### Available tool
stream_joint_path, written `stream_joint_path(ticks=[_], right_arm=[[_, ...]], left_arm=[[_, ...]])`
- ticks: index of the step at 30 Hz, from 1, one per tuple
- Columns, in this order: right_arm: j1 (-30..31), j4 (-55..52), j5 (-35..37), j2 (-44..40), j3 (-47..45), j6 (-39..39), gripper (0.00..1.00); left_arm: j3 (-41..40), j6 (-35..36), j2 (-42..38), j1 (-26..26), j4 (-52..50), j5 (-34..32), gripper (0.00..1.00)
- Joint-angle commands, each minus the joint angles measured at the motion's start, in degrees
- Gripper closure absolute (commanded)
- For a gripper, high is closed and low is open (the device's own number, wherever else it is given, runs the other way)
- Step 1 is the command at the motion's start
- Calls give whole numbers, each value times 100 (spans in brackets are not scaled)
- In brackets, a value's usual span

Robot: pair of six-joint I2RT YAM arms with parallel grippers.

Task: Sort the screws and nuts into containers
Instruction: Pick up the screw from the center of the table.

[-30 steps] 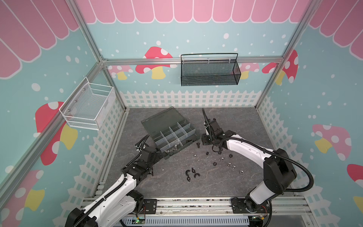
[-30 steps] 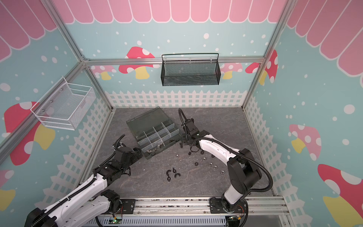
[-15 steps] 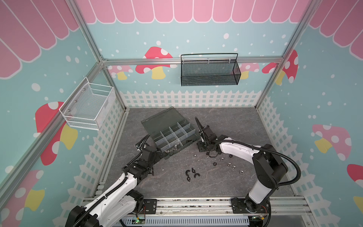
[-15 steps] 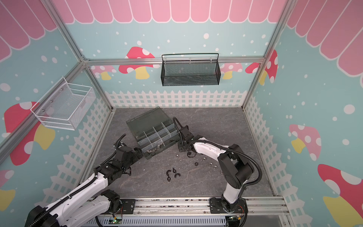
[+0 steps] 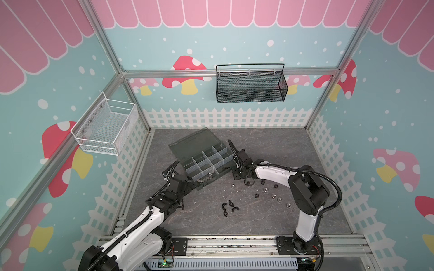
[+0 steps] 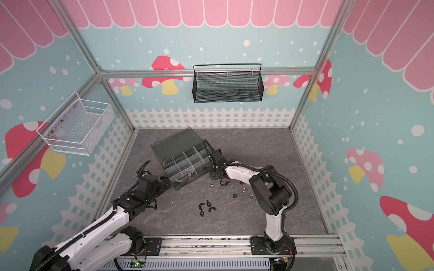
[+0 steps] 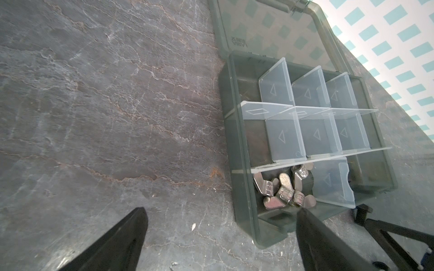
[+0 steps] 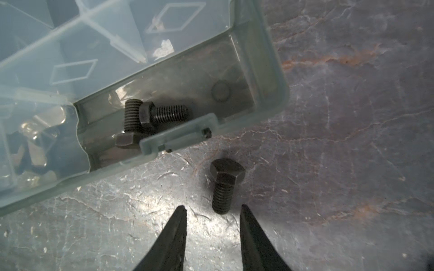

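Observation:
The dark grey organizer box (image 5: 223,170) lies open in both top views, its containers split by whitish dividers (image 7: 281,138). Silver winged nuts (image 7: 284,187) fill its near corner container; two black screws (image 8: 150,117) lie in another. My left gripper (image 7: 222,210) is wide open astride that near corner (image 5: 191,184). At the box's right side my right gripper (image 8: 213,208) is open and narrow, holding nothing. A loose screw (image 8: 223,185) lies on the table just beyond its tips. On the table to the right lie black hex nuts (image 5: 258,195), silver domed nuts (image 5: 273,196) and black winged nuts (image 5: 229,207).
The box's smoky lid (image 5: 195,140) lies folded back towards the rear fence. On the back wall hangs a black mesh basket (image 5: 251,84), and a white wire basket (image 5: 105,127) hangs on the left wall. A white picket fence lines the grey stone floor (image 5: 270,145).
My right gripper has come down at the box's right side and its jaws have narrowed. The left arm has not moved.

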Motion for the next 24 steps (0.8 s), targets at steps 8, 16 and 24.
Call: stream_joint_path(ticks=[8,16,24], right_arm=[[10,-169,203,656,372,17,68],[-25,-206,219,713,271,28,83],[-25,-405,135,415,267,-68,100]], left_arm=[[151,-114,32,24,-41,-99,1],[133,-122,67,27,-40,-57,1],[167,-131,8,30,-49,-29,1]])
